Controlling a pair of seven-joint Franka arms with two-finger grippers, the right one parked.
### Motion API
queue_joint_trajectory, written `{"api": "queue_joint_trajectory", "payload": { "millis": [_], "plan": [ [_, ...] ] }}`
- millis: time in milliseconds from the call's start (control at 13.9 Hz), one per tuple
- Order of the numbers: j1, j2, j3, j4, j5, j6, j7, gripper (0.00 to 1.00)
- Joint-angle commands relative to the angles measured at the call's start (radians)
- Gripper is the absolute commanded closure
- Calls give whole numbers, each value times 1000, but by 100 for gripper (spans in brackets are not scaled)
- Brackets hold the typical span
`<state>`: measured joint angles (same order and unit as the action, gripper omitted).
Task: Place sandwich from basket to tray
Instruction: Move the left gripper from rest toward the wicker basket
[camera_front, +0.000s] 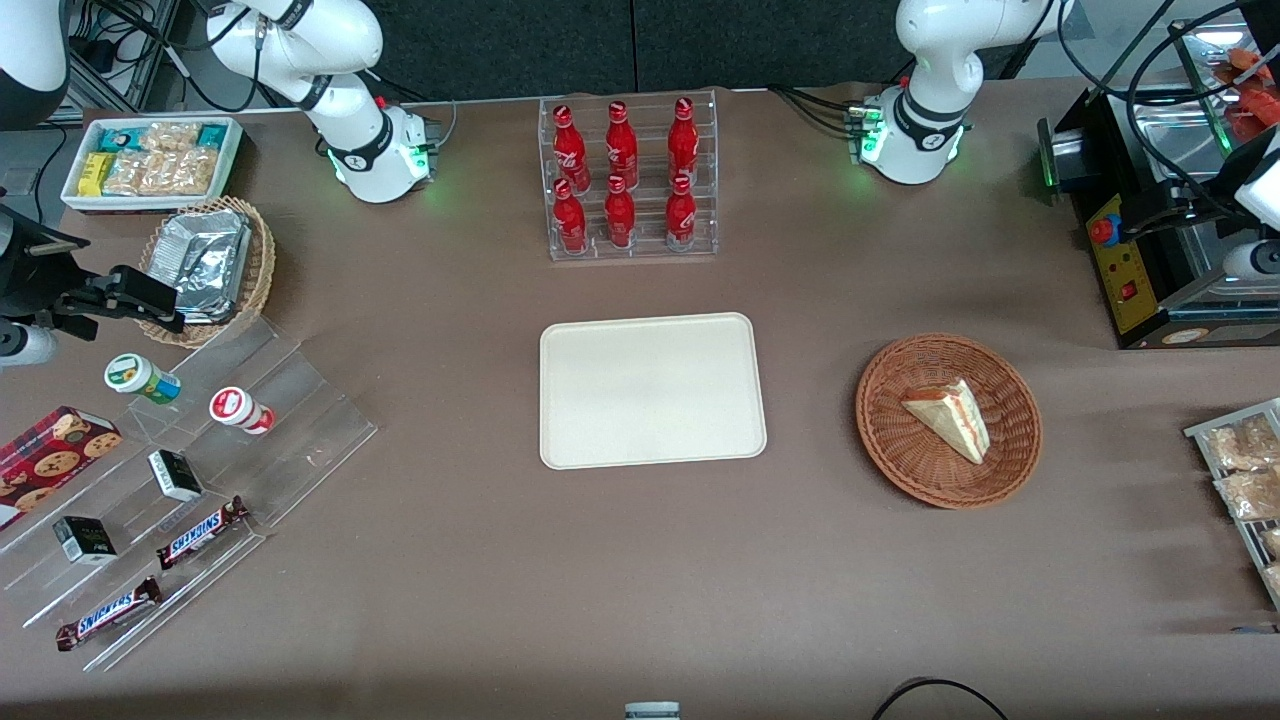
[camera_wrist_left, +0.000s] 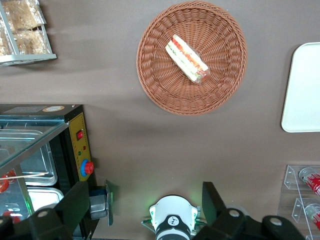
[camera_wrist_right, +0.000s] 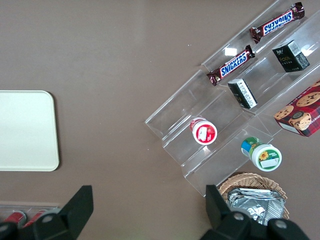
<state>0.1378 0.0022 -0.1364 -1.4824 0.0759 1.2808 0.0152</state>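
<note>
The sandwich (camera_front: 950, 418), a pale bread wedge with red and green filling, lies in the reddish-brown wicker basket (camera_front: 900, 462). The cream-white tray (camera_front: 650, 390) lies bare beside the basket, toward the parked arm's end. In the left wrist view the sandwich (camera_wrist_left: 186, 58) rests in the basket (camera_wrist_left: 165, 95), with the tray's edge (camera_wrist_left: 302, 90) beside it. My left gripper (camera_wrist_left: 145, 210) hangs high above the table near the arm's base and the black machine, farther from the front camera than the basket. It is open and empty. Part of it shows at the front view's edge (camera_front: 1255, 230).
A black machine with a red button (camera_front: 1150, 250) stands toward the working arm's end. A wire rack of snack bags (camera_front: 1245, 470) is nearer the camera. A clear rack of red bottles (camera_front: 628, 180) stands farther than the tray. Acrylic shelves with snacks (camera_front: 180, 480), a tan foil-packet basket (camera_front: 210, 265) and a white bin (camera_front: 150, 160) lie toward the parked arm's end.
</note>
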Motion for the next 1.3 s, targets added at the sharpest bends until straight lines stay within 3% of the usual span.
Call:
{"api": "queue_joint_trajectory", "payload": {
  "millis": [0,432,1224],
  "plan": [
    [2,-2,-8,7,-8,-21,-17,0],
    [3,39,-5,-27,-13,18,-102,0],
    [-76,59,-12,-537,-22,740,-799,0]
  ]
}}
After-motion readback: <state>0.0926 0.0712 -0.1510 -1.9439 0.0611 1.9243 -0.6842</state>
